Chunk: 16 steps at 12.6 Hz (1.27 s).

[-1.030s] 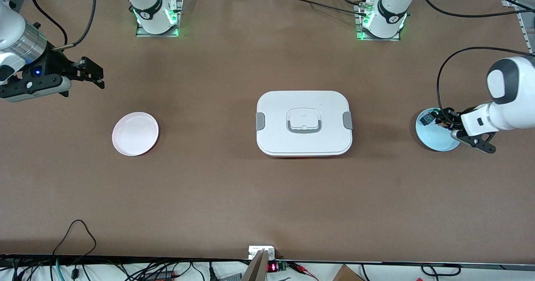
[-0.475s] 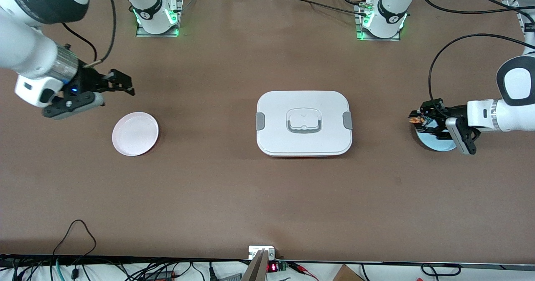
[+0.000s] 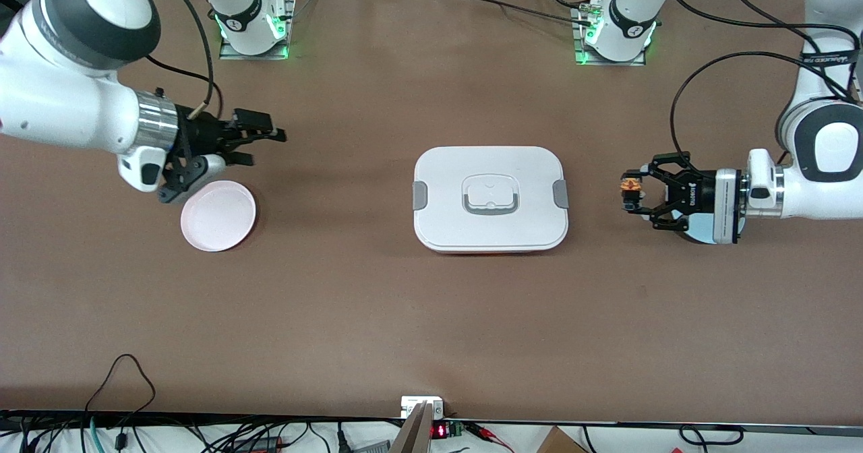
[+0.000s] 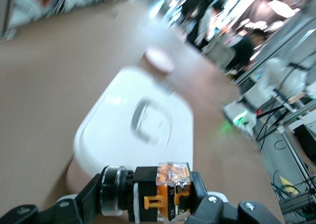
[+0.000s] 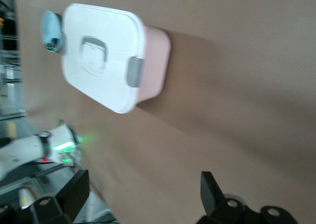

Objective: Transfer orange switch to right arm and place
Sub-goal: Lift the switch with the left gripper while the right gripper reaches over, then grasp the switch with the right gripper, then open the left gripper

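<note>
My left gripper (image 3: 632,194) is shut on the orange switch (image 3: 631,186), a tiny black part with an orange band and a silvery end. It holds it in the air over bare table between the white box (image 3: 491,199) and the pale blue plate (image 3: 701,229). In the left wrist view the switch (image 4: 163,192) sits crosswise between the jaws, with the white box (image 4: 138,130) past it. My right gripper (image 3: 259,141) is open and empty, in the air over the table beside the pink plate (image 3: 218,215). In the right wrist view its fingertips (image 5: 210,187) stand wide apart.
The white lidded box with grey clasps and a handle sits at the table's middle and shows in the right wrist view (image 5: 106,56). The pale blue plate (image 5: 50,30) holds a small black part. Both arm bases (image 3: 249,25) stand along the table's top edge.
My left gripper has lifted the orange switch off the blue plate and carried it toward the white box. My right arm has swung in toward the middle, past the pink plate.
</note>
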Tool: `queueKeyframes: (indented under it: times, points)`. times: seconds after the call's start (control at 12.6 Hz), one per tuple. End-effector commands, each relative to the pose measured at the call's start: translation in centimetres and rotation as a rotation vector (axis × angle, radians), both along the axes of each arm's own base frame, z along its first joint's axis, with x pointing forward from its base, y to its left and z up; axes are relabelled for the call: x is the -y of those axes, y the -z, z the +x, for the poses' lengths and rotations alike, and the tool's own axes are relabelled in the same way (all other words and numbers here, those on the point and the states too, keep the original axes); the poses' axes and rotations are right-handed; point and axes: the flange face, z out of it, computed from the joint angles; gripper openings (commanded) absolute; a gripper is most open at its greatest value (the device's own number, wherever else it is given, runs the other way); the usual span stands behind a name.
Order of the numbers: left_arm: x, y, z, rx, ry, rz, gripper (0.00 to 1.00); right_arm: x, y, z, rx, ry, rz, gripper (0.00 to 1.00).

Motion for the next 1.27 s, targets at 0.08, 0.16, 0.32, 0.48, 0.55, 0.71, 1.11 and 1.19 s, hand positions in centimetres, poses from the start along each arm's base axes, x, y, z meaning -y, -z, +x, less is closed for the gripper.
queueKeyframes:
  times: [0.08, 0.16, 0.32, 0.48, 0.55, 0.71, 1.11, 1.19]
  points:
    - [7.3, -1.9, 0.6, 0.154, 0.04, -0.262, 0.23, -5.4, 4.3, 1.9, -0.173, 0.115, 0.314, 1.0]
    - [10.0, -2.2, 0.6, 0.158, 0.035, -0.337, 0.23, -6.9, 4.9, 2.3, -0.186, 0.161, 0.372, 1.0]
    - [14.8, -2.3, 1.0, 0.268, -0.004, -0.398, 0.23, -9.7, 5.6, 2.6, -0.23, 0.256, 0.455, 1.0]
    - [19.6, -1.6, 0.3, 0.335, -0.048, -0.468, 0.22, -13.5, 6.1, 2.2, -0.266, 0.34, 0.56, 1.0]
    - [21.6, -1.4, 0.0, 0.388, -0.068, -0.46, 0.22, -15.5, 6.2, 1.9, -0.277, 0.389, 0.596, 1.0]
    - [25.4, -1.2, -0.9, 0.446, -0.102, -0.47, 0.21, -19.6, 6.7, 0.7, -0.312, 0.515, 0.671, 1.0]
    - [27.8, -0.8, -1.9, 0.459, -0.133, -0.475, 0.2, -21.7, 6.1, 0.5, -0.297, 0.539, 0.689, 0.99]
    - [27.8, -0.8, -1.8, 0.46, -0.134, -0.473, 0.2, -22.1, 6.1, 0.5, -0.292, 0.533, 0.688, 0.97]
